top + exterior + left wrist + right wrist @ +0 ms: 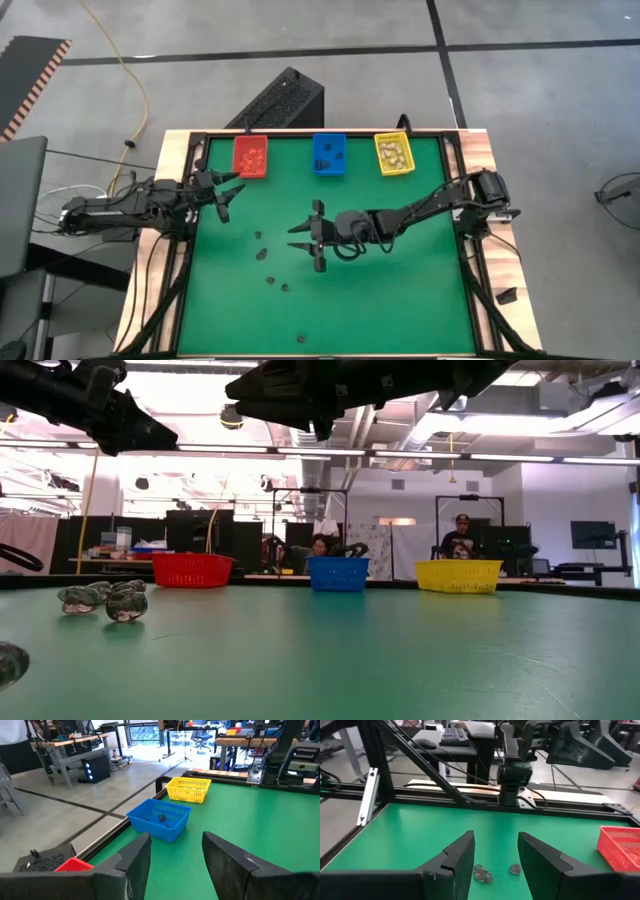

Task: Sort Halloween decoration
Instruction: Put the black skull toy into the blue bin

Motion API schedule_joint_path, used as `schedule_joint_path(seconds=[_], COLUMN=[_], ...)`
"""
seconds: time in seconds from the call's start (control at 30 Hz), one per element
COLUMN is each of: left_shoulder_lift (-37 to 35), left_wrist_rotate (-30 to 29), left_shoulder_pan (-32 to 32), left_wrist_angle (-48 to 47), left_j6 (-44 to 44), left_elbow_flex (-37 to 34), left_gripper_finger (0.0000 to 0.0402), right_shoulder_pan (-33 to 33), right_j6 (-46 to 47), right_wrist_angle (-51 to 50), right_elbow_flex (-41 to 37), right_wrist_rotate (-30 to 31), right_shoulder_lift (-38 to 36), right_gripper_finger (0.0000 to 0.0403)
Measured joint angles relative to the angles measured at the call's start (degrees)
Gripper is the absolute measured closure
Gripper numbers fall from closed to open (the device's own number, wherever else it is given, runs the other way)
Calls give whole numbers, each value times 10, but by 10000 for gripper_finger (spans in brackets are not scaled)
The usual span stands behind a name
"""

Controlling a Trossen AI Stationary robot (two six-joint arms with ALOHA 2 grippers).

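Green tabletop [400,300] holds scattered dark trinkets [268,256] left to sort; bins already hold some, and I hover my right gripper [312,236], fingers wide, empty

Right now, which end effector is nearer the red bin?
Left. The left end effector sits just beside the red bin, toward the table's left edge. The right end effector hangs over mid-table, well away from it.

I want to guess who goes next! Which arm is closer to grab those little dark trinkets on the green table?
The right one, probably. Its open, empty pincer hangs by the dark trinkets. The left pincer waits near the red bin.
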Motion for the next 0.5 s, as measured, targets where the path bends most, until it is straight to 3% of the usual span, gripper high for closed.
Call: schedule_joint_path(seconds=[0.17,0.3,0.5], left_shoulder_lift=[0,0,0], left_wrist_rotate=[-1,-1,-3], left_shoulder_pan=[0,0,0], left_wrist_angle=[9,15,14], left_j6=[16,29,30], left_elbow_flex=[0,0,0], left_gripper_finger=[233,233,233], right_shoulder_pan=[5,3,-2], right_j6=[10,7,-26], right_wrist_angle=[39,85,93], right_elbow_flex=[1,23,115], right_wrist_rotate=[16,12,-5], right_shoulder_lift=[22,90,176], right_gripper_finger=[221,221,221])
